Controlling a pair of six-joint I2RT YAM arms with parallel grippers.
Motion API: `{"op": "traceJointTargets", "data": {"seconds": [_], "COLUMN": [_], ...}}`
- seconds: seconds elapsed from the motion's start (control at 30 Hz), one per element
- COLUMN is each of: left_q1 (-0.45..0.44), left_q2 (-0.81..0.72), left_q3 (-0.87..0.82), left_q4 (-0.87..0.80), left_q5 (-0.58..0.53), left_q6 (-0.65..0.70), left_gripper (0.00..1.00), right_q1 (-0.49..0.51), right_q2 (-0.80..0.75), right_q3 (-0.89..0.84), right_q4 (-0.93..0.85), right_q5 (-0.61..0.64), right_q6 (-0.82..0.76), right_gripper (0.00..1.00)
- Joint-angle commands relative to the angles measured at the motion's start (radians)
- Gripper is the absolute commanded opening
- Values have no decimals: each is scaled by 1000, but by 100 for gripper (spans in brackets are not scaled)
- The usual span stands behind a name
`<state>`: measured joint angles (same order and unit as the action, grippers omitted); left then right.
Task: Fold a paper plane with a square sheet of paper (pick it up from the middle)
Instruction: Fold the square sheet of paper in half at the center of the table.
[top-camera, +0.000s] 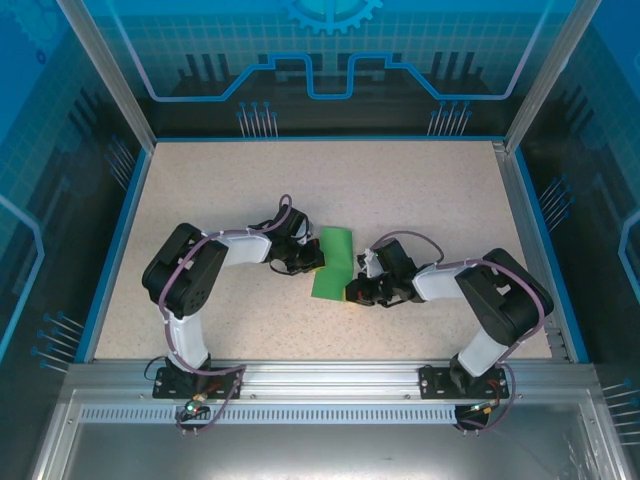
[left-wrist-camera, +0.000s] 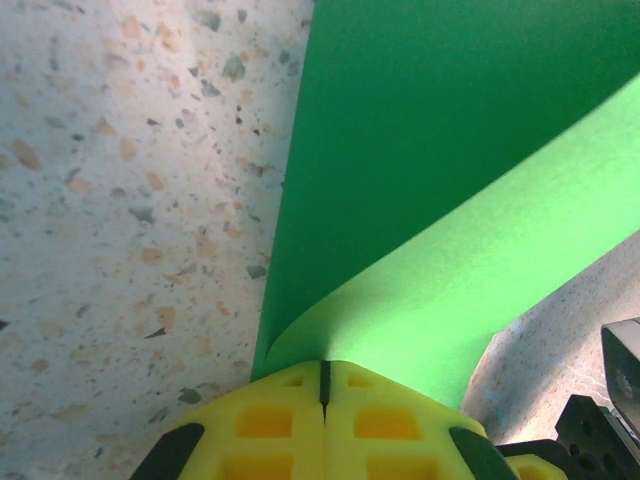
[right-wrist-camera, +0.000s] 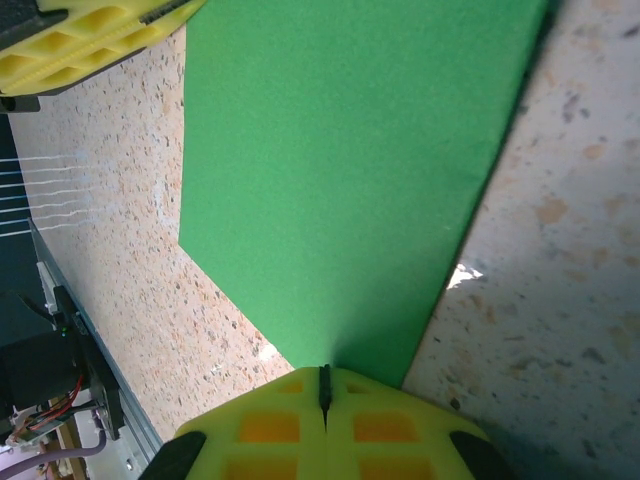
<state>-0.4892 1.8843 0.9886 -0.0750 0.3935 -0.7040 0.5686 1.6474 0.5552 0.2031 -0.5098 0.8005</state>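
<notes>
At the top view's centre, our left gripper (top-camera: 316, 263) and right gripper (top-camera: 354, 294) each clamp an edge of the thin bright green paper sheet (top-camera: 335, 255).

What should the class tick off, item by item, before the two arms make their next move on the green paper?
1. Left gripper jaws shut on the green sheet of paper: ok.
2. Right gripper jaws shut on the sheet's edge: ok.
3. Grippers on opposite sides of the sheet, apart from each other: ok.
4. Fold pressed into a sharp crease: not ok. In the left wrist view the upper layer curves over in a rounded bend.
5. Edges of the two layers lined up: cannot tell.
</notes>
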Motion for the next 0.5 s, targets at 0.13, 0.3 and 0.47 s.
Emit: {"op": "traceJointTargets", "data": {"seconds": [0.13,0.3,0.47], "left_q1": [-9,-9,-11], "left_q2": [43,45,56], "left_q3": [-6,-8,-8], "left_q4": [-91,-91,-85], "left_q5": [-51,-51,-49], "left_q6": [29,30,27], "left_gripper": [0,0,0], "right_q1": [-9,-113,-140], "right_q2": [-59,-100,-5], "right_q3": [12,83,205], "right_q4": [-97,-77,-112], "right_q5": [32,-32,-70], "right_q6": [-27,-28,-71], "right_gripper": [2,3,3]}}
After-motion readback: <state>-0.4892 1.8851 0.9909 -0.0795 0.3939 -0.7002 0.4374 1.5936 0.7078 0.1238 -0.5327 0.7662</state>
